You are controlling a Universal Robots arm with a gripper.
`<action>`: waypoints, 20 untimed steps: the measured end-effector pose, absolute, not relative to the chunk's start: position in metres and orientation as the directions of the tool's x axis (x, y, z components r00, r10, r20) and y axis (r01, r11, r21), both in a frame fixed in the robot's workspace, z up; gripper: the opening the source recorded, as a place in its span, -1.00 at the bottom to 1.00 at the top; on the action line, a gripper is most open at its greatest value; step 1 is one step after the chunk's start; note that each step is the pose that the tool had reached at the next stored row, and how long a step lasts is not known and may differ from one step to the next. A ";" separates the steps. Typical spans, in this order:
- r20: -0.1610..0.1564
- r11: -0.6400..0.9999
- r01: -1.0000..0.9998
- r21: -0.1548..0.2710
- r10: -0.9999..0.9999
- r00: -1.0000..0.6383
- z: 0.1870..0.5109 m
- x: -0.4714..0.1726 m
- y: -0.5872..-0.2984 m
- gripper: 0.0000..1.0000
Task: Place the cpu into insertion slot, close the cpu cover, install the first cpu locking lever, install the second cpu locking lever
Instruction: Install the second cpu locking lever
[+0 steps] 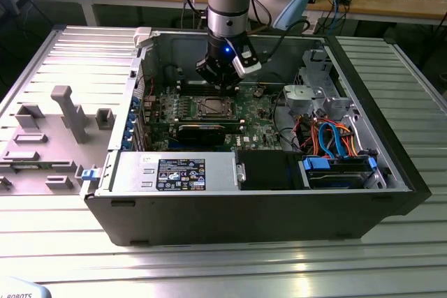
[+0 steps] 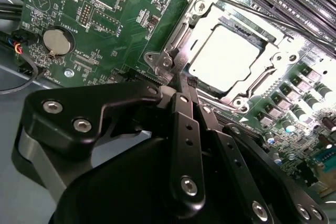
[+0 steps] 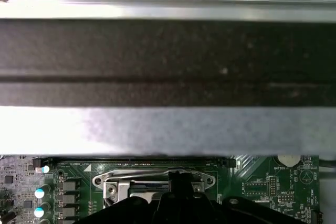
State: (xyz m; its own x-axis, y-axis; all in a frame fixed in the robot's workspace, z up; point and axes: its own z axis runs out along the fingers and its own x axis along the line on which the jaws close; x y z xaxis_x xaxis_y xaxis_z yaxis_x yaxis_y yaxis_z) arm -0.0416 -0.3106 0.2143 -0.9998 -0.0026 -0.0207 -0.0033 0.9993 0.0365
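The gripper (image 2: 181, 85) is seen in the second wrist view with its black fingers (image 2: 185, 129) pressed together, nothing pinched between them. Their tips are lowered to the edge of the cpu cover (image 2: 262, 74), at the corner where a thin locking lever (image 2: 247, 9) is hinged; whether the tips touch the metal cannot be told. Directly beyond the tips, the cpu (image 2: 223, 59) is seated flat in the insertion slot (image 2: 176, 43), its pale metal top showing through the window of the closed cover. The green board (image 2: 100, 19) is spread around the slot, with a round coin battery (image 2: 56, 42) well off to one side of the gripper. In the exterior view, the gripper (image 1: 222, 83) is held just above the slot (image 1: 211, 107) inside the open computer case (image 1: 209, 221), which rests on the ribbed metal counter (image 1: 209, 263).
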 end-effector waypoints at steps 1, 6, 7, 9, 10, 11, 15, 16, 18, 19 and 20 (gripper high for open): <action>-0.020 0.999 -0.003 0.037 -0.003 -1.000 0.214 -0.042 -0.311 -0.79; -0.020 0.999 -0.003 0.037 -0.003 -1.000 0.214 -0.042 -0.312 -0.79; -0.020 0.999 -0.003 0.037 -0.003 -1.000 0.214 -0.042 -0.312 -0.79; -0.020 0.999 -0.003 0.037 -0.003 -1.000 0.214 -0.042 -0.312 -0.79; -0.020 0.999 -0.003 0.036 -0.003 -1.000 0.214 -0.042 -0.313 -0.79; -0.020 0.999 -0.003 0.037 -0.003 -1.000 0.214 -0.042 -0.313 -0.79; -0.020 0.999 -0.003 0.037 -0.003 -1.000 0.214 -0.042 -0.318 -0.79; -0.020 0.999 -0.003 0.036 -0.003 -1.000 0.222 -0.042 -0.319 -0.79; -0.020 0.999 -0.003 0.035 -0.003 -1.000 0.222 -0.042 -0.319 -0.79; -0.020 0.999 -0.003 0.035 -0.003 -1.000 0.222 -0.042 -0.319 -0.79; -0.020 0.999 -0.003 0.034 -0.003 -1.000 0.222 -0.042 -0.319 -0.79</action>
State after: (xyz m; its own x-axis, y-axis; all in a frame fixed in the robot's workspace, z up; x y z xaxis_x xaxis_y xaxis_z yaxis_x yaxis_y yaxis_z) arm -0.0416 -0.3188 0.2224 -0.9998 -0.0027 -0.0196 -0.0033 0.9994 0.0337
